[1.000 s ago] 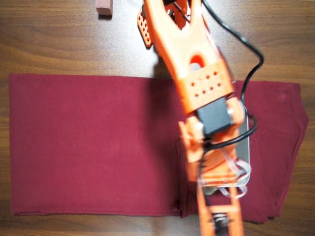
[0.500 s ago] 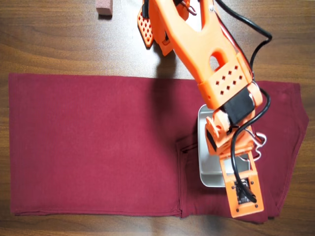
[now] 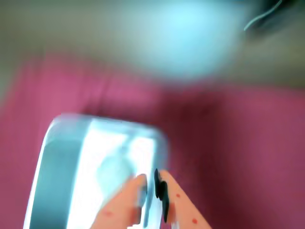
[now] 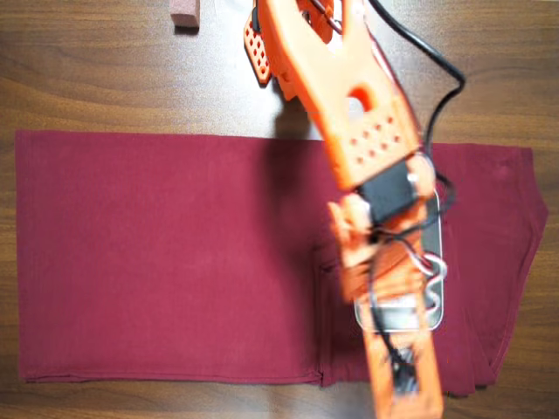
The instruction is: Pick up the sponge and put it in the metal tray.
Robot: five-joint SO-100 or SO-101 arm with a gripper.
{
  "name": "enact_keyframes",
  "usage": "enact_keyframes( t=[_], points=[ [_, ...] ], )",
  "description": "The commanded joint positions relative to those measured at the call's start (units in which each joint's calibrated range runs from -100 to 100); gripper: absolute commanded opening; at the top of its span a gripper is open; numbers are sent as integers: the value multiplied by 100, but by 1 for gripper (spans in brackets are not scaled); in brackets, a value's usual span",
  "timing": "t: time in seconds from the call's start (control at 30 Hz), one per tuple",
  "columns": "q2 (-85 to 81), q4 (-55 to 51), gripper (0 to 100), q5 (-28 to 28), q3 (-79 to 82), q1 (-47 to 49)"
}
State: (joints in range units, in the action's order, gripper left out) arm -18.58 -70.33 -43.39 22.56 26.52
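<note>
The wrist view is badly blurred. The metal tray (image 3: 62,167) shows as a shiny silver pan on the red cloth at lower left. My gripper (image 3: 151,181) comes in from the bottom edge, its orange fingers meeting at the tips over the tray's right rim, with nothing visible between them. A pale grey smear inside the tray is too blurred to name. In the overhead view the orange arm covers most of the tray (image 4: 435,307), and the gripper (image 4: 403,384) points toward the cloth's near edge. The sponge does not show clearly in either view.
A dark red cloth (image 4: 157,253) covers the wooden table (image 4: 105,78). A pinkish-brown block (image 4: 185,13) sits at the top edge of the overhead view, off the cloth. A black cable (image 4: 437,70) runs along the arm.
</note>
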Motion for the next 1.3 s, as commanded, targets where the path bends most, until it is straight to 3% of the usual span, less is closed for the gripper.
enact_keyframes(
  t=[0.0,0.07,0.17,0.37,0.77,1.27],
  points=[
    [-1458,1726,0,-288,1135,-1308],
    [-2479,3008,0,-479,2464,-2095],
    [-4210,2971,0,-601,4585,-2566],
    [-6482,721,0,-606,6752,-2575],
    [-7974,-2866,0,-435,7744,-2211],
    [-7983,-2967,0,-396,7744,-2259]
  ],
)
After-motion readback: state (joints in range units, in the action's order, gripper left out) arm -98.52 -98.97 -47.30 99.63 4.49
